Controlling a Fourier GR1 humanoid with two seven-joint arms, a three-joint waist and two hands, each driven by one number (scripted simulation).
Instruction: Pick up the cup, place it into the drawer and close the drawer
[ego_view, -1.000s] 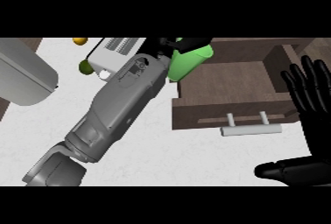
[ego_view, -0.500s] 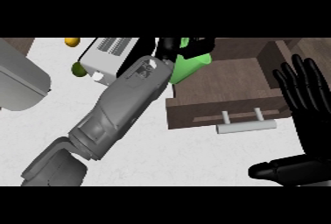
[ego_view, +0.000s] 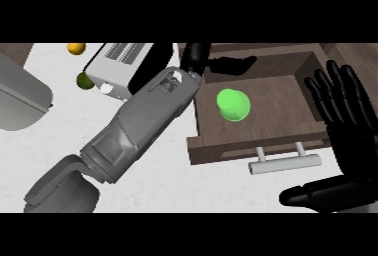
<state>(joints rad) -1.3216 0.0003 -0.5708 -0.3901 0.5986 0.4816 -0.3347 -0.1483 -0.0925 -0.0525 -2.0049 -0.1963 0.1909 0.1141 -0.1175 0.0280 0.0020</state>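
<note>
While the green cup (ego_view: 233, 104) sits on the floor of the open drawer (ego_view: 295, 137), apart from both hands, we judge it light, stiff and smooth, best taken round its side wall. Our left hand (ego_view: 221, 62) hangs over the drawer's back edge, fingers relaxed and holding nothing. Our right hand (ego_view: 343, 125) rests open at the right, fingers straight. Next we'd push the handle (ego_view: 284, 164).

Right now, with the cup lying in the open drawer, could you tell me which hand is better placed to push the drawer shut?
Probably the right hand: it is open beside the drawer's handle, while the left hand reaches over the drawer's back, beyond the green cup.
</note>
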